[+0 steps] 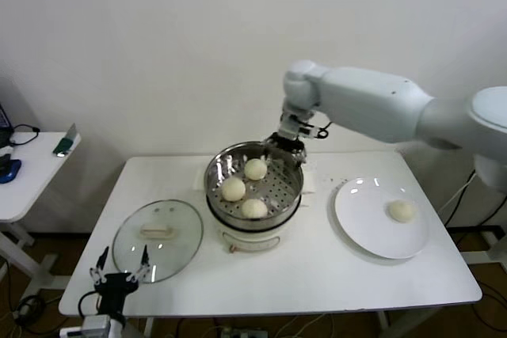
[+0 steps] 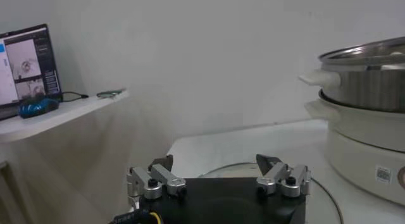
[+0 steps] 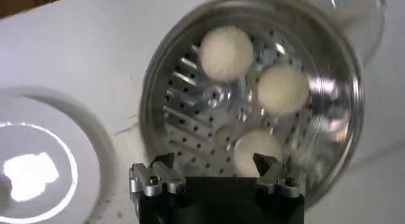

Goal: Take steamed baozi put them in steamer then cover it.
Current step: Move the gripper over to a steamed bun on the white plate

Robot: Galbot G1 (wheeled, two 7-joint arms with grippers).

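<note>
The right tool [image 3: 213,163] hovered spread and empty over the steamer's [image 1: 215,178] far rim, three baozi [image 1: 233,189] inside. The left tool [image 1: 120,269], spread, waited near the cover [image 1: 181,230].

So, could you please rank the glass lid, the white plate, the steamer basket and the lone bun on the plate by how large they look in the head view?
1. Steamer basket, white plate and glass lid: these look about alike in width, too close to rank.
2. Lone bun: clearly smallest.
</note>
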